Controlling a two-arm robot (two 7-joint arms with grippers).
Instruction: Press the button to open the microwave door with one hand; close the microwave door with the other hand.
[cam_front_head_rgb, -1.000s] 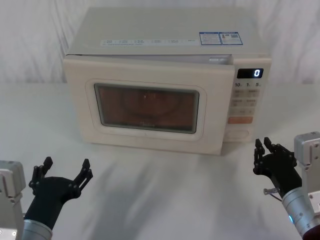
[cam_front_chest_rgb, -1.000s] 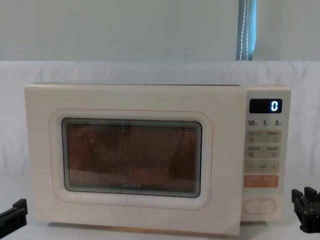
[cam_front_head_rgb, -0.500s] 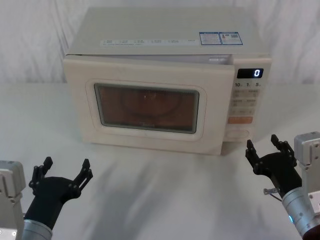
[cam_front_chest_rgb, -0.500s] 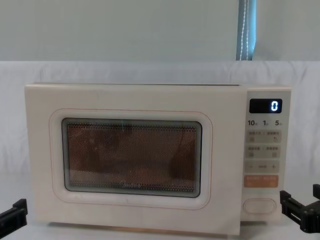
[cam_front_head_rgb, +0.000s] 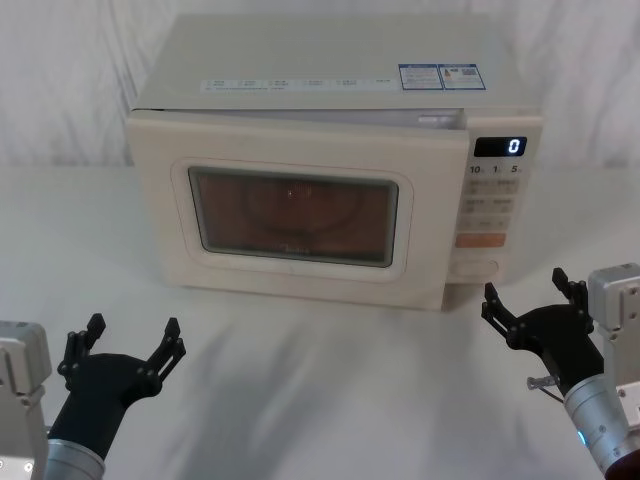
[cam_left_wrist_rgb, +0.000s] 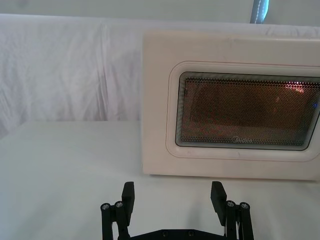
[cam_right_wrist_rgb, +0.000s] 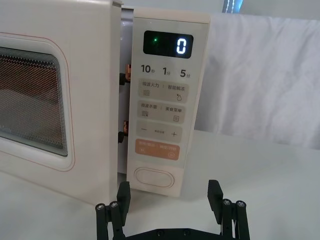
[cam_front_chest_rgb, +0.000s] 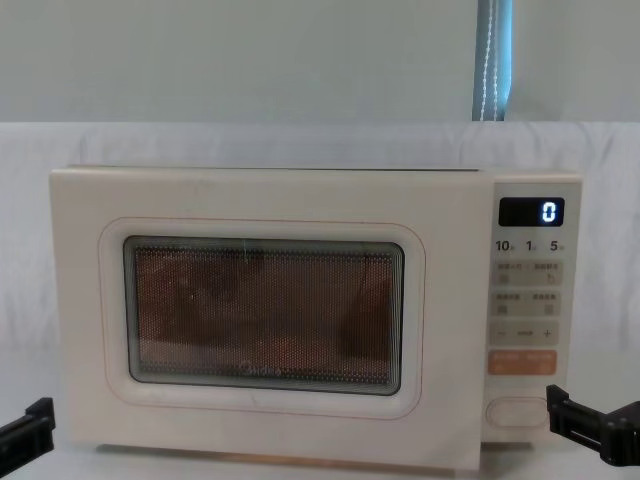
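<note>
- Table draped in white cloth (cam_front_head_rgb: 330, 370): carries the cream box-shaped microwave oven (cam_front_head_rgb: 330, 70) near its far middle.
- Microwave door (cam_front_head_rgb: 295, 215), a large cream panel with a dark rounded glass window: stands ajar, its right edge swung out proud of the control panel; the right wrist view shows a gap there with orange latch hooks. Window glows reddish.
- Cream control panel (cam_right_wrist_rgb: 162, 107): on the oven's right end, lit display reading 0 at the top, an orange rectangular key low down.
- Left gripper (cam_front_head_rgb: 125, 345), black, boxy, on a silver-grey arm: low over the table, in front of the oven's left end and well apart from it; fingers spread wide.
- Right gripper (cam_front_head_rgb: 530, 295), same build: in front of the control panel's lower right, near but not touching; fingers spread wide.
- Wide cream pill-shaped button (cam_right_wrist_rgb: 155, 177): bottom of the panel, under the orange key, facing the right gripper.
</note>
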